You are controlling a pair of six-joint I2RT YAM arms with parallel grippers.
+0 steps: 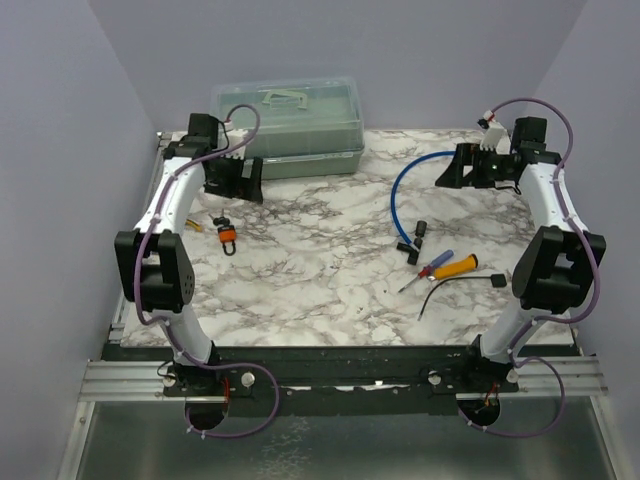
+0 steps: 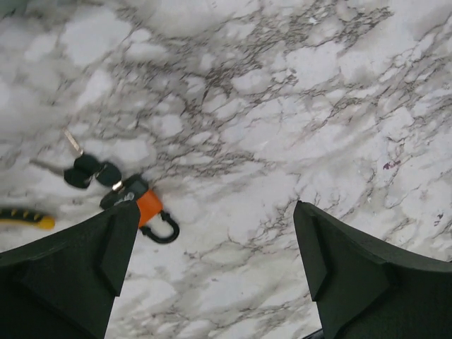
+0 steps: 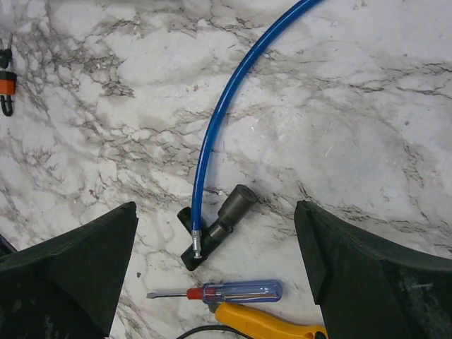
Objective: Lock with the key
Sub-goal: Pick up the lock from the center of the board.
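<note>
A small orange padlock (image 2: 149, 209) with a black shackle lies flat on the marble table, just off my left finger's tip in the left wrist view. A bunch of black-headed keys (image 2: 92, 171) rests against its body end; whether one sits in the keyhole I cannot tell. From above, the padlock (image 1: 229, 237) lies near the left arm. My left gripper (image 2: 214, 206) hovers open above bare marble right of the padlock, holding nothing. My right gripper (image 3: 215, 206) is open over the right side, far from the padlock (image 3: 6, 87).
A clear lidded plastic box (image 1: 290, 125) stands at the back. A blue tube (image 3: 210, 120) ends in a silver metal tip. A blue-handled screwdriver (image 3: 239, 291), a yellow-handled tool (image 3: 272, 326) and a black cable (image 1: 455, 285) lie right. A yellow-black piece (image 2: 25, 218) lies left of the keys.
</note>
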